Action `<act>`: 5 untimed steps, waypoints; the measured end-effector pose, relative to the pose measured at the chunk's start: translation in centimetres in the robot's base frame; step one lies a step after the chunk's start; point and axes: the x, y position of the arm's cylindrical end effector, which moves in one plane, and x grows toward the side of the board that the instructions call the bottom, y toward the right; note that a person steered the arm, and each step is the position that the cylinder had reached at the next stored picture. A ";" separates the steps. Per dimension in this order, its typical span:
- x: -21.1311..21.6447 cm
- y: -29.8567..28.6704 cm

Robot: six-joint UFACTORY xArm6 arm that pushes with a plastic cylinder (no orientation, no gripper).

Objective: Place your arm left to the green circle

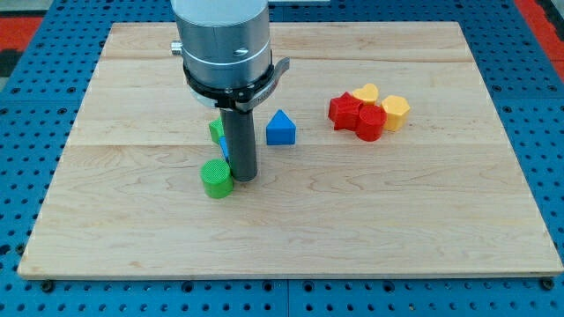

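Observation:
The green circle (215,178) is a short green cylinder on the wooden board (291,238), left of centre. My tip (244,179) stands right beside it, on its right side, touching or almost touching it. The rod rises from there to the grey arm body (222,40) at the view's top. Behind the rod a second green block (215,130) and a blue block (225,146) show only in part, hidden by the rod.
A blue triangle (281,129) lies right of the rod. Further right is a cluster: two red blocks (345,110) (370,122), a yellow heart (365,92) and a yellow hexagon (396,111). Blue pegboard surrounds the board.

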 end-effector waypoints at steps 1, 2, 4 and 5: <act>0.0 -0.4; 0.0 -0.7; 0.0 -1.7; 0.0 -2.1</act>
